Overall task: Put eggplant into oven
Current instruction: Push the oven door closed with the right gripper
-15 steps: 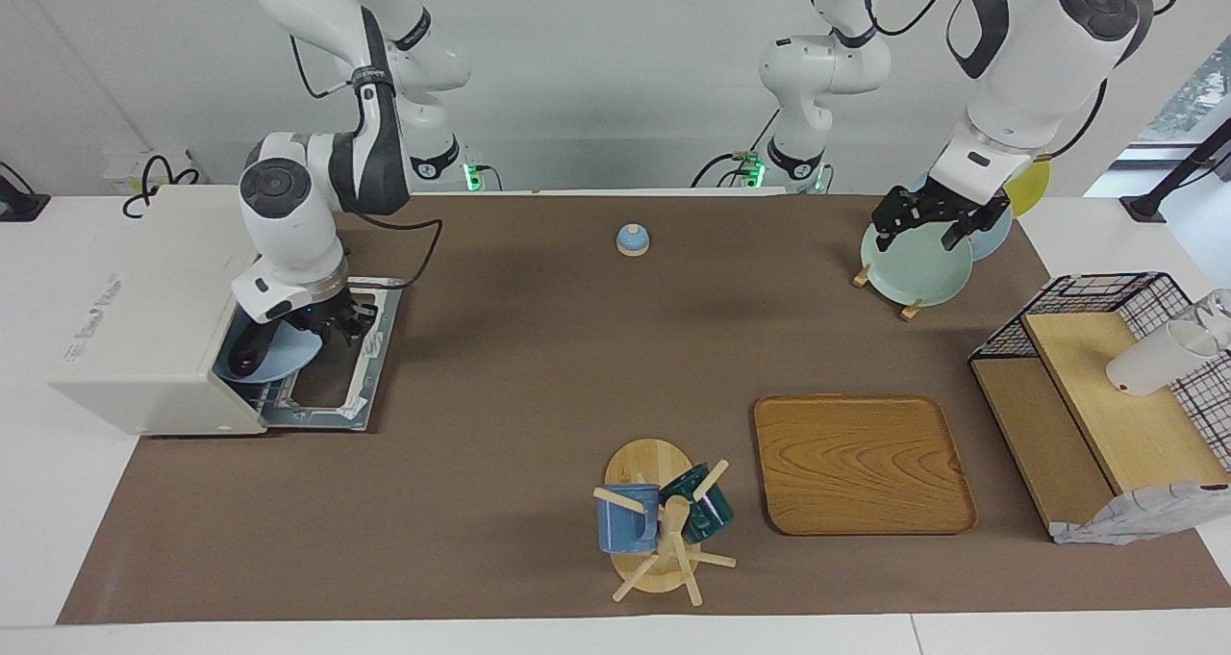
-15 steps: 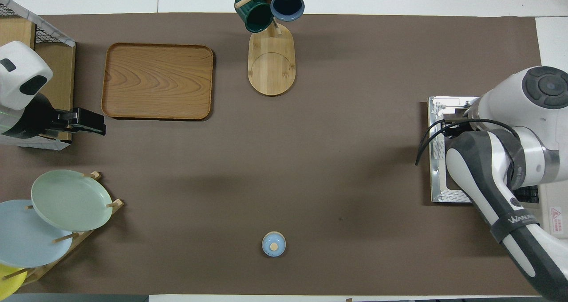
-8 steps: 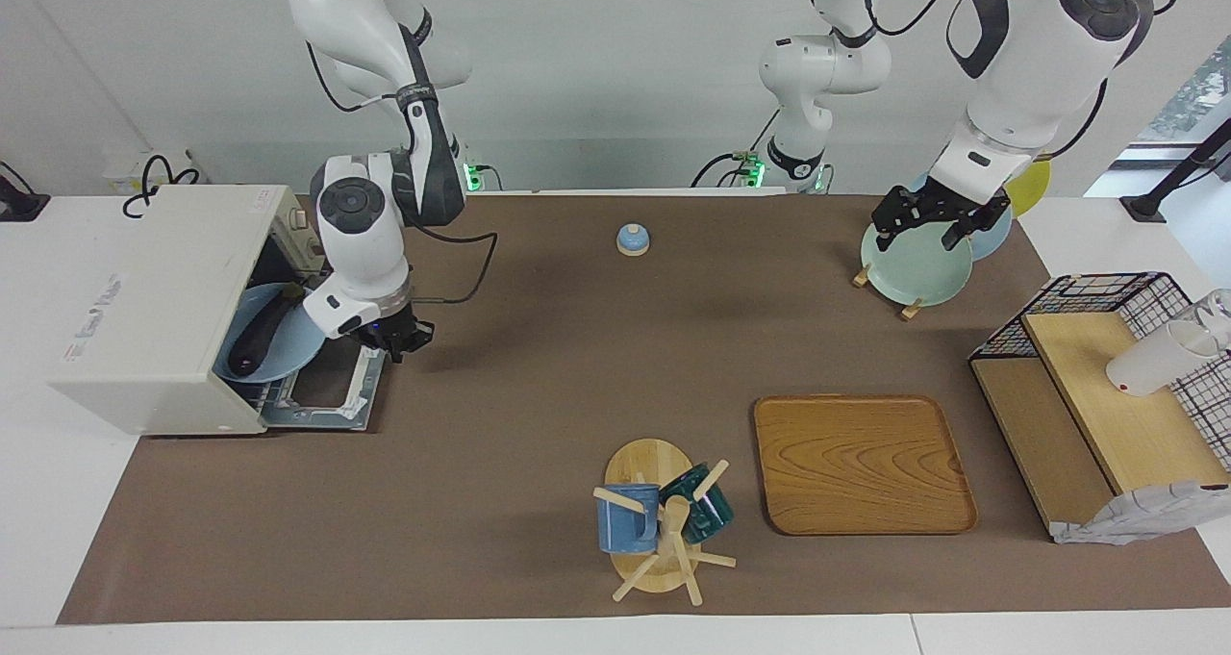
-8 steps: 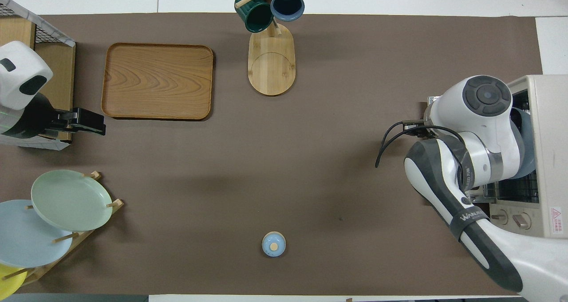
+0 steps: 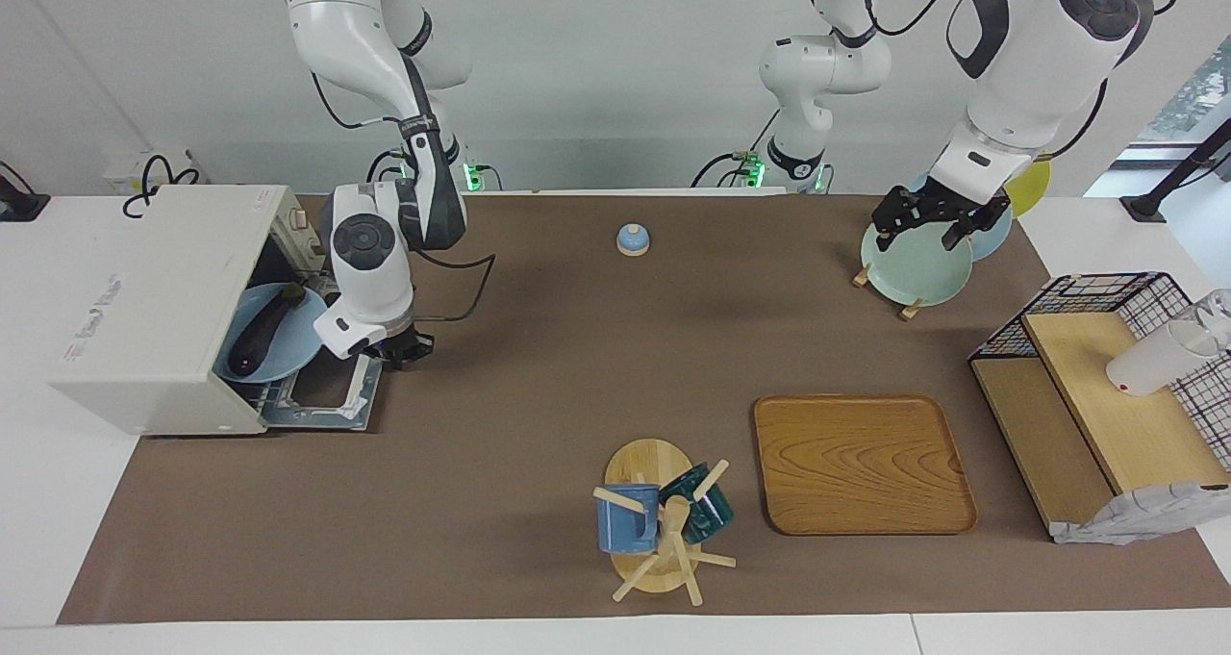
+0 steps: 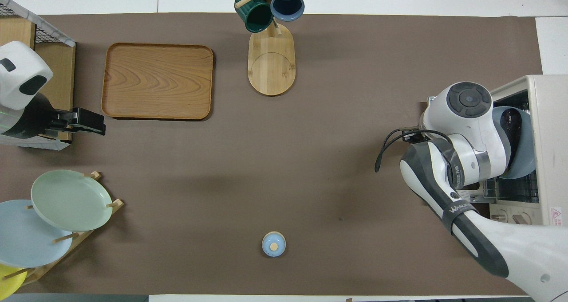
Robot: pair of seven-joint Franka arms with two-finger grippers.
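Observation:
The white oven (image 5: 144, 309) stands at the right arm's end of the table with its door (image 5: 332, 400) dropped open. Inside, on a blue plate (image 5: 288, 352), lies the dark eggplant (image 5: 258, 336); the overhead view shows the eggplant (image 6: 509, 123) partly under the oven (image 6: 548, 115) roof. My right gripper (image 5: 402, 347) hangs shut and holds nothing, low over the mat just beside the open door's edge; the wrist hides it from overhead. Over the mat beside the plate rack my left gripper (image 5: 925, 224) waits open and holds nothing.
A small blue bell (image 5: 632, 239) sits mid-table near the robots. A rack with a green plate (image 5: 914, 270) stands beside the left gripper. A wooden tray (image 5: 861, 463), a mug tree (image 5: 664, 525) and a wire-and-wood shelf (image 5: 1106, 395) lie farther out.
The right arm drew back from the oven's mouth, and its gripper shut as it moved off the door toward the mat. The plate with the eggplant stayed inside. The left arm held still.

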